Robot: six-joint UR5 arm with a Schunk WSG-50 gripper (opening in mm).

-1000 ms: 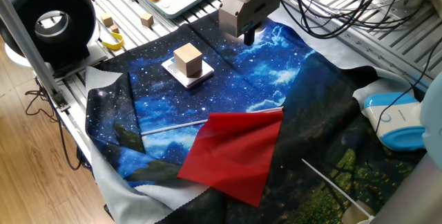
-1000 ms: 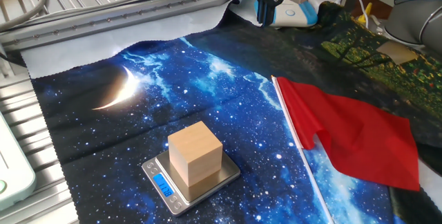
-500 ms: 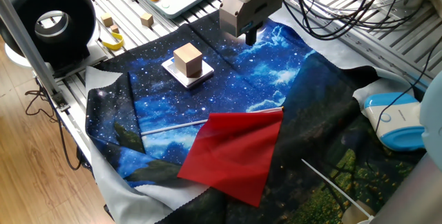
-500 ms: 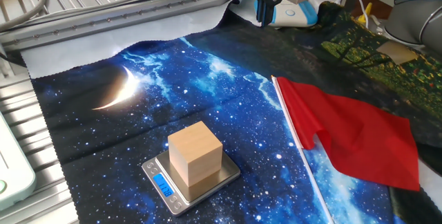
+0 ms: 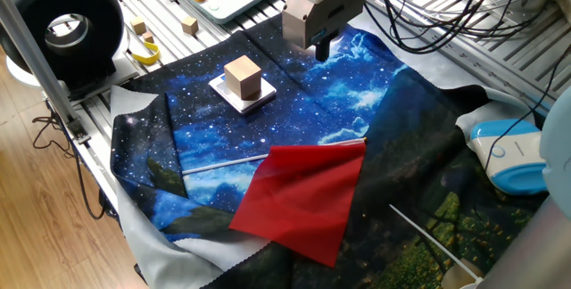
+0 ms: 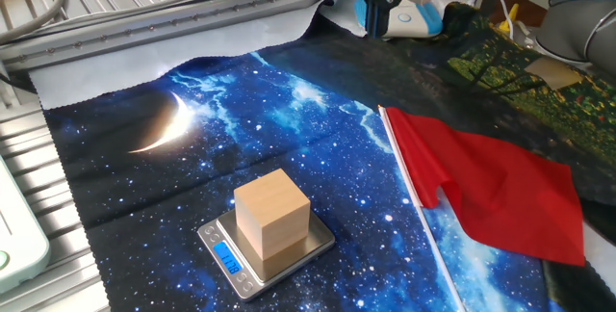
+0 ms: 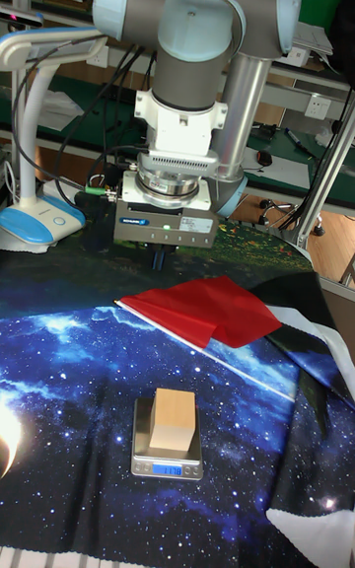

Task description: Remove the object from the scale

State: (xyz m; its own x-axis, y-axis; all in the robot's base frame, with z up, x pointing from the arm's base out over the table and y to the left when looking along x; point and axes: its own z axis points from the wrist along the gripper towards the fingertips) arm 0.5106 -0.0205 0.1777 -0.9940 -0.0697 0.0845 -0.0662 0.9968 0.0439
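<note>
Wooden and plain, the cube (image 6: 272, 224) sat square on the scale (image 6: 315, 242), whose blue display (image 6: 228, 255) was lit. Both rested on the starry cloth (image 6: 192, 158) covering the worktop. The hand (image 5: 322, 45) hung in the air at about two o'clock from the cube in one fixed view, well apart from it, holding nothing; whether its fingers were apart or together I could not tell. The approach looked not yet begun: next, travel over the cube, descend, grip. No containers showed.
</note>
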